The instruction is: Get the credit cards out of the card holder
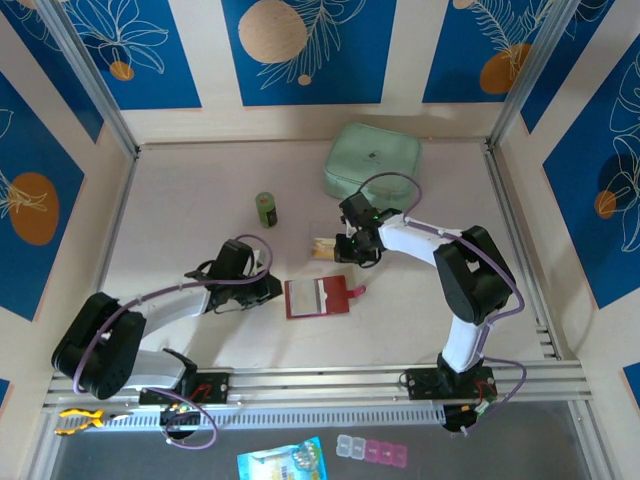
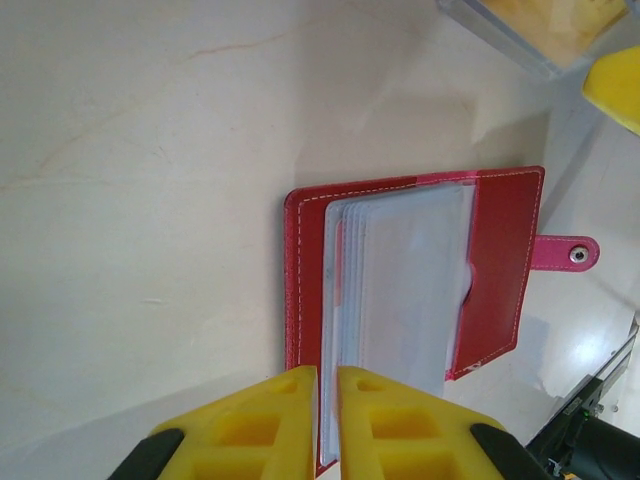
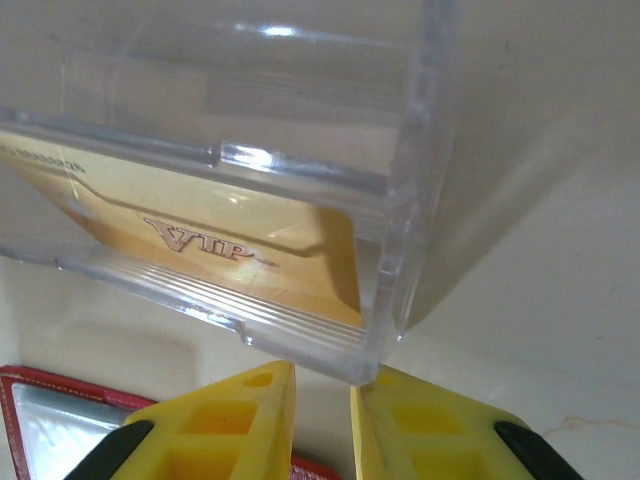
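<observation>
The red card holder (image 1: 318, 297) lies open on the table, its snap tab (image 2: 565, 253) pointing right and its pale clear pockets (image 2: 400, 290) fanned upward. My left gripper (image 2: 326, 372) is at the holder's left edge (image 1: 278, 290), slightly open at the edge of one clear pocket leaf. A gold credit card (image 3: 240, 250) marked VIP lies inside a clear plastic box (image 3: 300, 120) just beyond the holder (image 1: 324, 248). My right gripper (image 3: 322, 375) hovers at that box's near corner, its fingers slightly apart with nothing between them. A red corner of the holder (image 3: 40, 385) shows below it.
A large mint-green case (image 1: 372, 160) sits at the back of the table. A small green bottle (image 1: 266, 209) stands left of the clear box. Blue and cream walls and metal rails enclose the table on three sides.
</observation>
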You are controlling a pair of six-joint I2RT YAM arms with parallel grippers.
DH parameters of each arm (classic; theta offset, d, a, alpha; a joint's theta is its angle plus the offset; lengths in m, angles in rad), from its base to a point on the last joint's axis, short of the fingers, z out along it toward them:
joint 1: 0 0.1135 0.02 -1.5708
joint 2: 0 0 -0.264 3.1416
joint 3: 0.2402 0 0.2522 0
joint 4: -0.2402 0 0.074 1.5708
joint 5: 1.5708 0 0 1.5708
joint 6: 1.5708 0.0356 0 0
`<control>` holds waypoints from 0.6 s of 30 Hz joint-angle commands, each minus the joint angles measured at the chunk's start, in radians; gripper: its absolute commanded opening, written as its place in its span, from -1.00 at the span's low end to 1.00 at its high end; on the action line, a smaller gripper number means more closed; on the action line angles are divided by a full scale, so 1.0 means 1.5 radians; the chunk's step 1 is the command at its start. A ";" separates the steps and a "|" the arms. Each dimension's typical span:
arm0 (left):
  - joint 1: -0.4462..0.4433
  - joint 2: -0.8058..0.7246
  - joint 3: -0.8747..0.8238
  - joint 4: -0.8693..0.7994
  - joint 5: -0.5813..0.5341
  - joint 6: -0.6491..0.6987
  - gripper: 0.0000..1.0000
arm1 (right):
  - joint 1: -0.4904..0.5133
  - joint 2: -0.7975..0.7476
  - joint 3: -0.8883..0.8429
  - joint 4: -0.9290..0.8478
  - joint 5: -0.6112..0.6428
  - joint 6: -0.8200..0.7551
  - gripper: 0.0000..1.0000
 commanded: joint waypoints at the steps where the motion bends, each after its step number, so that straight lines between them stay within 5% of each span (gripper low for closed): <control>1: -0.007 0.002 0.012 0.009 0.004 -0.007 -0.72 | -0.005 0.008 -0.005 0.019 0.020 0.020 -0.53; 18: -0.032 0.040 0.022 0.024 0.013 -0.011 -0.75 | 0.041 -0.118 -0.047 0.001 -0.043 0.057 -0.55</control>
